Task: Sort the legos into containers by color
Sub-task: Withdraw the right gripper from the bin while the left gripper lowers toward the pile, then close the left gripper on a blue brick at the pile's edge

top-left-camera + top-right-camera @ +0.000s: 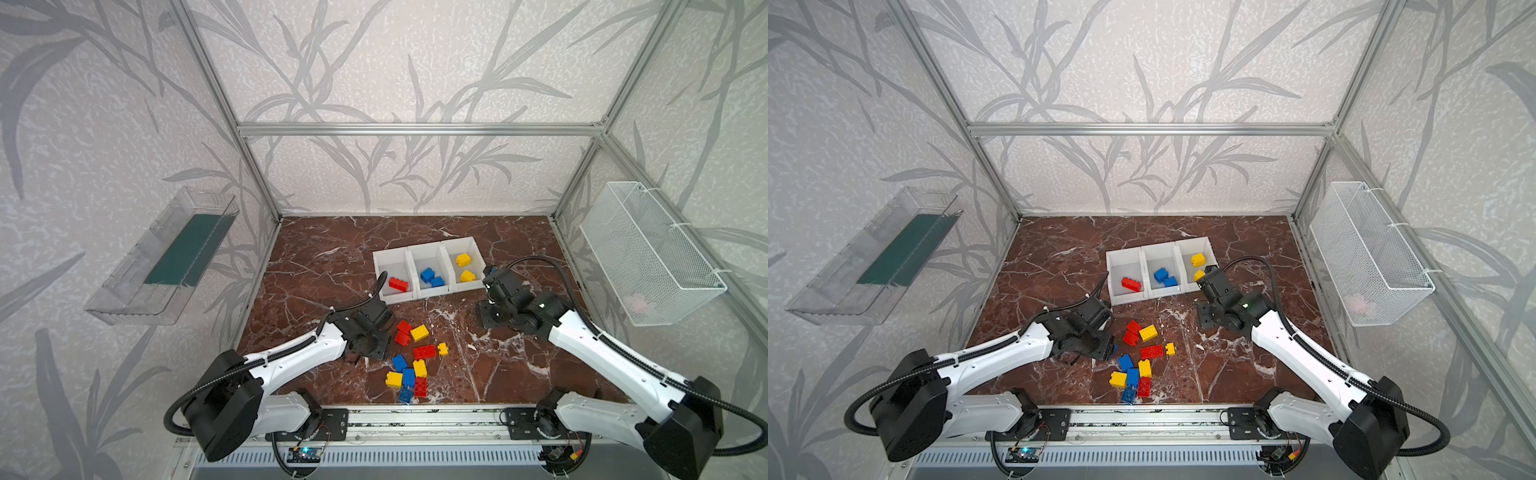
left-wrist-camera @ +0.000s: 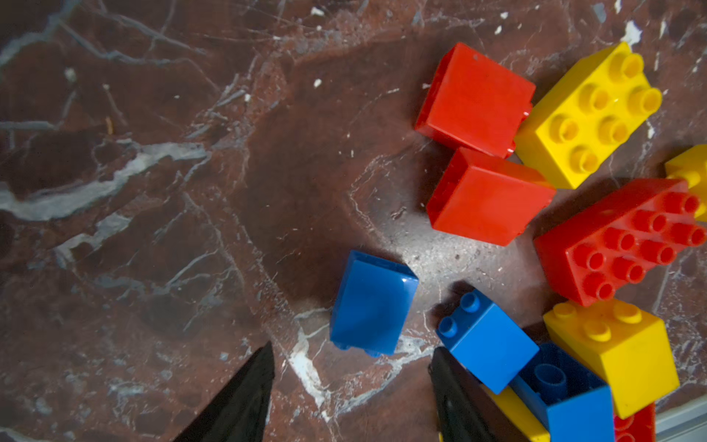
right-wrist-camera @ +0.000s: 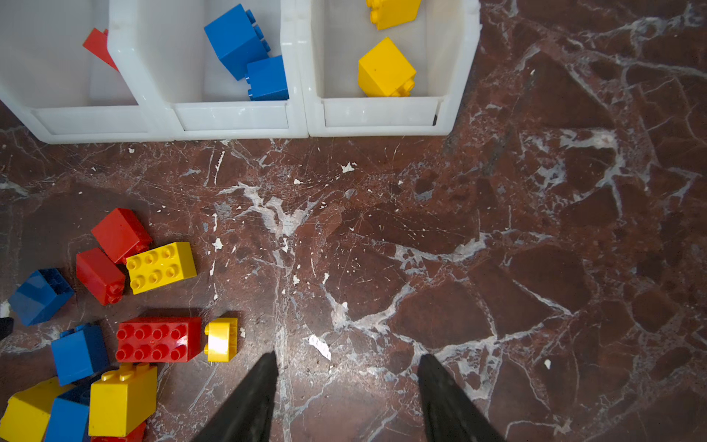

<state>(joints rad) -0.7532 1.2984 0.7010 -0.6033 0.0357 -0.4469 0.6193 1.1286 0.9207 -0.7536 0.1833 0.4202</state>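
Three white containers stand side by side: the left one (image 1: 388,259) holds a red lego (image 1: 398,284), the middle one (image 1: 424,254) two blue legos (image 1: 431,277), the right one (image 1: 457,246) two yellow legos (image 1: 463,260). Several loose red, yellow and blue legos lie in a pile (image 1: 415,361) near the front edge. My left gripper (image 2: 352,354) hangs open at the pile's left side, just short of a blue lego (image 2: 373,302) lying on its side, holding nothing. My right gripper (image 3: 348,358) is open over bare marble, right of the pile and in front of the containers.
A white wire basket (image 1: 652,257) hangs on the right wall and a clear plastic tray (image 1: 166,257) on the left wall. An aluminium rail (image 1: 415,415) runs along the front edge, and frame posts stand at the corners. In the left wrist view a second blue lego (image 2: 486,340) lies beyond one finger.
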